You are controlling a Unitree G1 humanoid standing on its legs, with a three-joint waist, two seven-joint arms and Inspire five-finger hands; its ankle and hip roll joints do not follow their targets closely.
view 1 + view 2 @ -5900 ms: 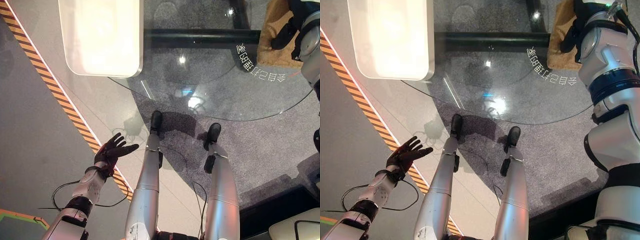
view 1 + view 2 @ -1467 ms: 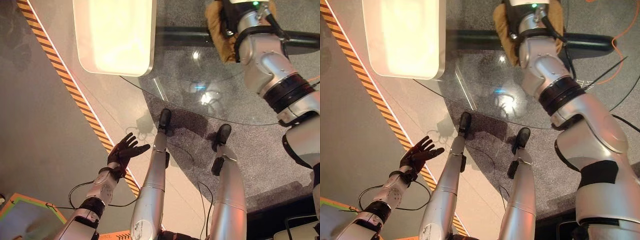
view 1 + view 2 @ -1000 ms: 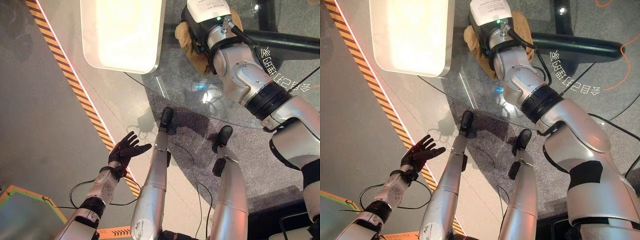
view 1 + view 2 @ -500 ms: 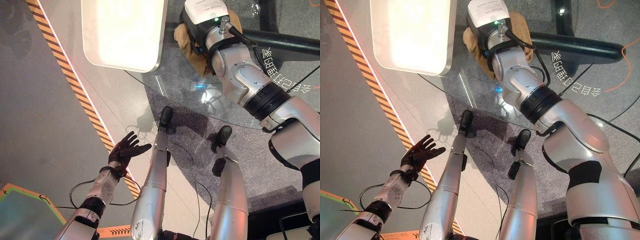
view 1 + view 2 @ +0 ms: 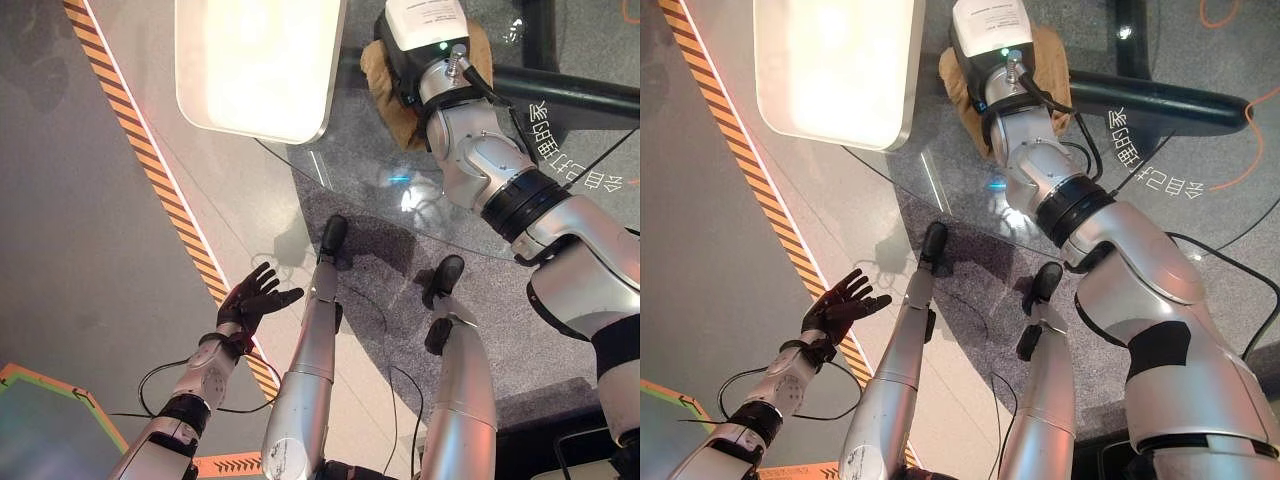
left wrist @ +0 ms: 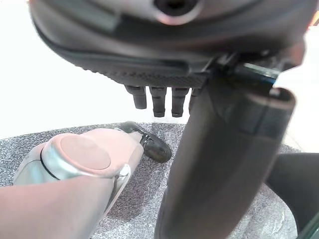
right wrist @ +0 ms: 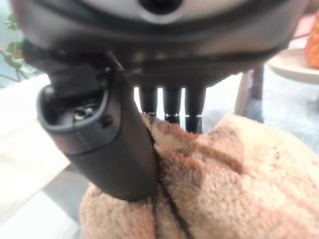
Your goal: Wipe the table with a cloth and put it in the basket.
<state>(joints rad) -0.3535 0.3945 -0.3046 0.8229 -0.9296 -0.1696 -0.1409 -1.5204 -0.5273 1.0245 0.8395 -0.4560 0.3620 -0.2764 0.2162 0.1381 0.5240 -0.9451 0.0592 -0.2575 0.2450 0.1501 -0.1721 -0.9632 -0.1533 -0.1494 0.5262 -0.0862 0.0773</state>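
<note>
Wiping the glass table (image 5: 350,165) with a tan cloth (image 7: 214,169) under the right hand (image 7: 169,107).

Right hand lies on top of the cloth at the far part of the round table, just beside the white tray (image 5: 255,65); its fingers look fairly straight, pressing down on the fleece, thumb along a fold; left hand (image 5: 252,300) hangs low over the floor, fingers spread and holding nothing; the cloth looks soft, thick and light, likely to bunch and drag, so a gathered fold near its middle seems the best place to take hold; smooth glass should let it slide easily; grey speckled carpet (image 5: 520,330) lies beneath, with an orange-and-black striped line (image 5: 150,170) across the pale floor.
</note>
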